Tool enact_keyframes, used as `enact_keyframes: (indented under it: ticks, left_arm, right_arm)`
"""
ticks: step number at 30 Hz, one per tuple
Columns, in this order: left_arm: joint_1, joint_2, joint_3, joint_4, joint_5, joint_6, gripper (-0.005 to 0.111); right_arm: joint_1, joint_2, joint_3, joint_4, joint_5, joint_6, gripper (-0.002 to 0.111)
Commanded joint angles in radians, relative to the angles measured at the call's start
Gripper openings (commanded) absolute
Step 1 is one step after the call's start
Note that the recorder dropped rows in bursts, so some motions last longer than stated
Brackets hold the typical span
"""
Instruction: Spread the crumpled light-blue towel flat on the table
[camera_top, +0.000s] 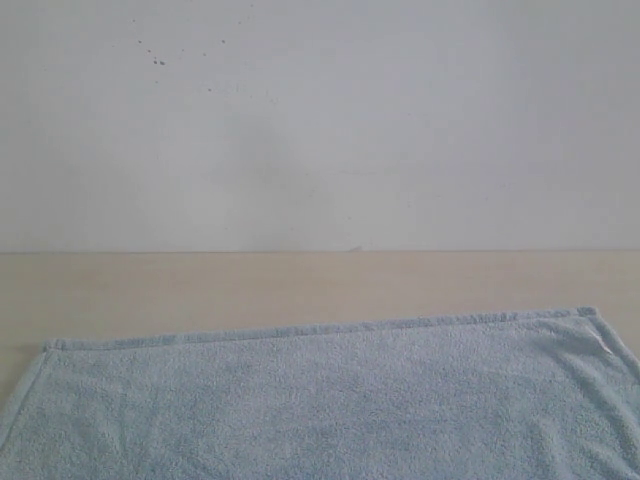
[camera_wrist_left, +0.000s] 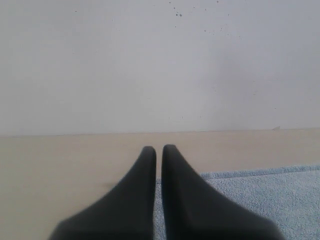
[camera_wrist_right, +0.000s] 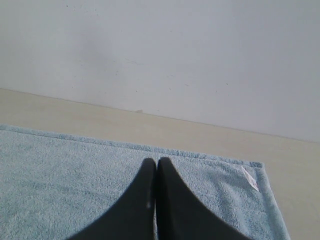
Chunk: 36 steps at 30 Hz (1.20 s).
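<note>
The light-blue towel (camera_top: 330, 400) lies flat on the beige desk (camera_top: 300, 285), with bare desk showing between its far hem and the white wall (camera_top: 400, 120). The left hand (camera_wrist_left: 158, 150), clenched on nothing, is held level, well short of the towel's far hem. The right hand (camera_wrist_right: 156, 162), also clenched and empty, is held level, well short of the towel corner with the white label (camera_wrist_right: 250, 178).

White wall (camera_top: 400, 120) fills the background. Small cluster of dark specks (camera_top: 158, 62) sits high on the wall, left of its middle.
</note>
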Motion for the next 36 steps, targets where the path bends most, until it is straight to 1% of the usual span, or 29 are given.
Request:
enact_keyframes:
  ticks: [1, 11, 36]
  left_arm:
    - [-0.003, -0.003, 0.004, -0.012, -0.012, 0.006, 0.004]
    - [0.032, -0.003, 0.004, -0.012, -0.012, 0.006, 0.004]
    - [0.032, -0.003, 0.004, -0.012, -0.012, 0.006, 0.004]
  right_arm:
    - [0.001, -0.006, 0.0, 0.001, -0.012, -0.003, 0.0]
    - [0.001, -0.006, 0.0, 0.001, -0.012, -0.003, 0.0]
    - [0.001, -0.006, 0.0, 0.001, -0.012, -0.003, 0.0]
